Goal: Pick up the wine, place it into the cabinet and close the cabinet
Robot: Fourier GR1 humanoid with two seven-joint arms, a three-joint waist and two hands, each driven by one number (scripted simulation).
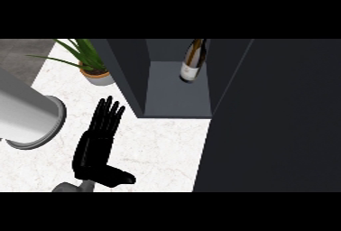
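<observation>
The wine stands upright inside the open cabinet, at the back of its floor, so the placing looks done and only the closing remains. The left hand hovers above the marble table just left of the cabinet, fingers straight and released, holding nothing. The dark cabinet door hangs wide open to the cabinet's right; the next move calls for swinging it shut. The right hand is out of sight

No readable txt anywhere; wine bottle has a pale label but lettering's illegible.
</observation>
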